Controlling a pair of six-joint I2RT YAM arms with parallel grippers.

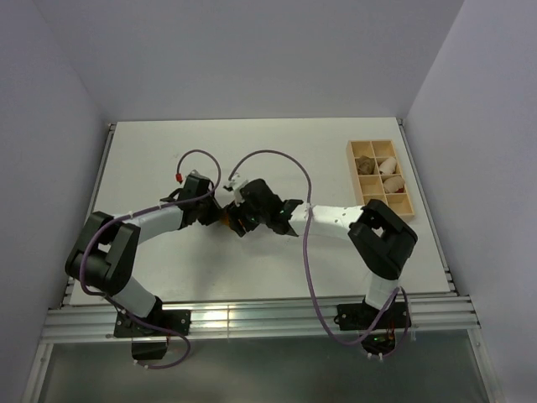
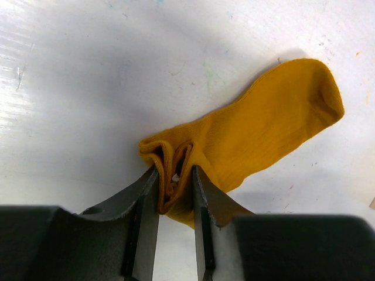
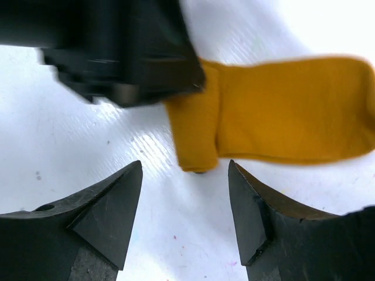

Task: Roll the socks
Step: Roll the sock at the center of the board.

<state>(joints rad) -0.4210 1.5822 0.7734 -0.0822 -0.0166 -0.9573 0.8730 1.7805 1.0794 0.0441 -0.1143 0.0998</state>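
A mustard-orange sock (image 2: 269,123) lies flat on the white table, its near end folded into a partial roll. My left gripper (image 2: 176,175) is shut on that rolled end, one finger on each side of the folds. In the right wrist view the same sock (image 3: 293,111) stretches to the right, with the rolled end just beyond my right gripper (image 3: 184,170), which is open and touches nothing. The left gripper's black body (image 3: 123,52) sits over the roll from the upper left. From above, both grippers meet at mid-table and only a sliver of the sock (image 1: 228,221) shows.
A tan compartment tray (image 1: 353,168) stands at the back right, holding cream-white rolled bundles (image 1: 393,180) and a brownish bundle (image 1: 367,165). Purple cables (image 1: 277,155) arch over both wrists. Side walls border the table.
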